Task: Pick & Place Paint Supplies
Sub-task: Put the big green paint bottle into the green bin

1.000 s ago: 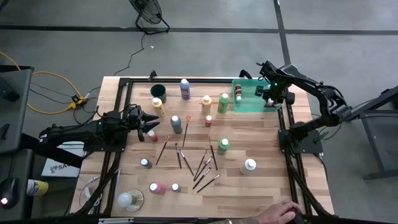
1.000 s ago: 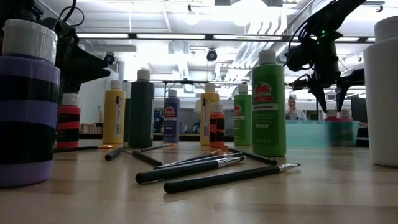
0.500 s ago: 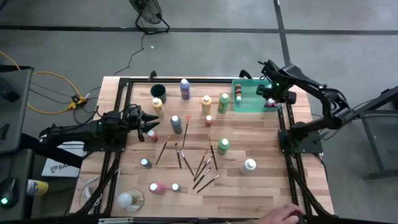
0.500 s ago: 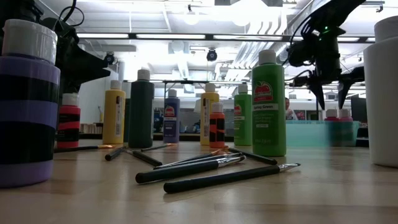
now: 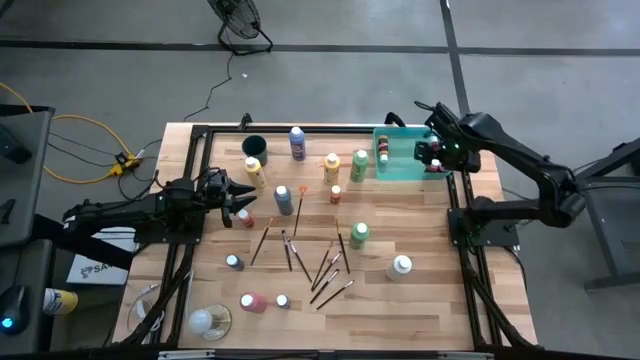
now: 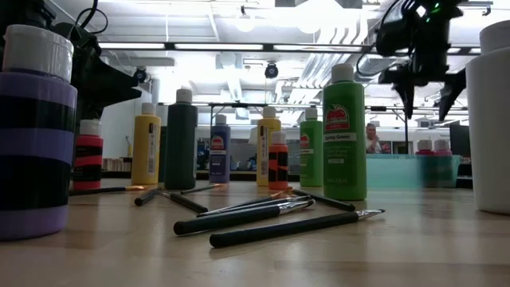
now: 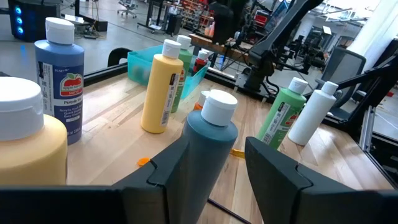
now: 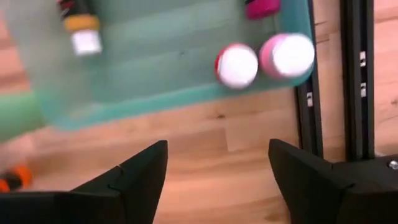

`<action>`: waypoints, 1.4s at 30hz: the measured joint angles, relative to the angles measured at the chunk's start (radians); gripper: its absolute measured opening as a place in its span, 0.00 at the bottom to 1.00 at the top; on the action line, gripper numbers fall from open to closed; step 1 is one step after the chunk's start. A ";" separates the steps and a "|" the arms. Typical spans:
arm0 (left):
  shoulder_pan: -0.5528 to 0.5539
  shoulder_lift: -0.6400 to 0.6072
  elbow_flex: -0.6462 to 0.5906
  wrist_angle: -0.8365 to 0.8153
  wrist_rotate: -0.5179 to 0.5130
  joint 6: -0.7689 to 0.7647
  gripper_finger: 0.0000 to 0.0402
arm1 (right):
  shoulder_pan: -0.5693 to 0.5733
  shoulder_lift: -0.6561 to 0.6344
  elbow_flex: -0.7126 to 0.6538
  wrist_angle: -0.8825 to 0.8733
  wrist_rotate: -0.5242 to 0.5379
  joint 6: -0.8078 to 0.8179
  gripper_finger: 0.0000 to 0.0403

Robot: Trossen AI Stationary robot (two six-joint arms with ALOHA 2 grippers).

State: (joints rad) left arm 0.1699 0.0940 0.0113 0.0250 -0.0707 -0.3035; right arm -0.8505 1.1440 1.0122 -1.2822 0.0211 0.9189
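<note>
- High view: the right gripper (image 5: 432, 152) hangs over the near-right end of the translucent green tray (image 5: 400, 168), at the table's (image 5: 420, 300) far right corner.
- Right wrist view: its fingers (image 8: 134, 171) stand wide apart with nothing between them. Below, a red bottle with a white cap (image 8: 237, 65) and a pink bottle (image 8: 287, 55) stand side by side, touching, in the tray's corner.
- Left wrist view: the left gripper (image 7: 214, 168) sits half-open and empty; a dark teal bottle (image 7: 208, 146) stands just beyond the fingertips. A yellow bottle (image 7: 160, 87) and a blue bottle (image 7: 61, 81) stand beyond.
- Low view: several dark-handled paintbrushes (image 6: 271, 215) lie loosely crossed mid-table, in front of a green bottle (image 6: 344, 135) and an orange bottle (image 6: 278, 162).
- High view: a dark round cup (image 5: 254, 146) stands at the table's far edge, left of the tray.
</note>
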 joint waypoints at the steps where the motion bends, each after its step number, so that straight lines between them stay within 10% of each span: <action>1: 0.000 0.000 0.000 0.000 0.000 0.000 0.38 | 0.023 -0.023 0.000 -0.016 0.000 -0.004 0.68; 14: 0.000 0.000 0.000 0.000 0.000 0.000 0.38 | 0.547 -0.291 0.000 -0.179 0.002 0.093 0.68; 27: 0.000 0.000 0.000 0.000 0.000 0.000 0.38 | 1.071 -0.249 0.000 -0.130 -0.010 0.302 0.68; 42: 0.000 0.000 0.000 0.000 0.000 0.000 0.38 | 1.138 0.037 0.000 0.352 -0.043 0.544 0.68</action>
State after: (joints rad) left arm 0.1699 0.0940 0.0113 0.0250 -0.0708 -0.3035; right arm 0.2871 1.1810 1.0126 -0.9304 -0.0218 1.4628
